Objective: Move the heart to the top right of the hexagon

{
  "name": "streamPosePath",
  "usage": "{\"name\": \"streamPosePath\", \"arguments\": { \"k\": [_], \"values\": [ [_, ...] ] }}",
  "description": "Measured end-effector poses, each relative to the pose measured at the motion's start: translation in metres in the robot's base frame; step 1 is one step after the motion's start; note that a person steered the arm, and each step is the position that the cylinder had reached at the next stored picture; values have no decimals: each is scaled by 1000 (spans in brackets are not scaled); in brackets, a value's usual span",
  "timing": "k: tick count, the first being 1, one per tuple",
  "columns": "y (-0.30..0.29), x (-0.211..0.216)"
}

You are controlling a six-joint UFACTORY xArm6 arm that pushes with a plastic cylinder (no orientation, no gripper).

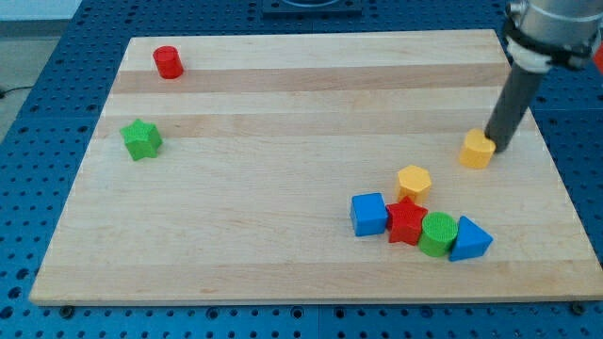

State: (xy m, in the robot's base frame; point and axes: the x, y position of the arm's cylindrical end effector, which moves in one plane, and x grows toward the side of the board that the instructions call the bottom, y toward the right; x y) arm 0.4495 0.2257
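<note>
Down at the board, my tip [497, 147] was seen resting at the upper right edge of the yellow heart [478, 149], touching it or very nearly so; no jaws were carried on the rod, so nothing could be opened, closed or gripped. The heart was placed just to the view's left of the tip. Further down and to the left, the yellow hexagon [414, 181] was found, apart from the heart. Below it a tight cluster was formed by the blue cube [368, 214], the red star [406, 222], the green cylinder [437, 234] and the blue triangle [469, 239]. Far across the wooden board [283, 235] to the left, the green star [141, 139] and the red cylinder [169, 61] were set, well apart.
</note>
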Motion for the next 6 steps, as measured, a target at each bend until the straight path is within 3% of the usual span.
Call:
{"name": "streamPosePath", "arguments": {
  "k": [1, 3, 5, 6],
  "values": [
    [-7, 20],
    [-6, -32],
    [-33, 58],
    [9, 22]
  ]
}}
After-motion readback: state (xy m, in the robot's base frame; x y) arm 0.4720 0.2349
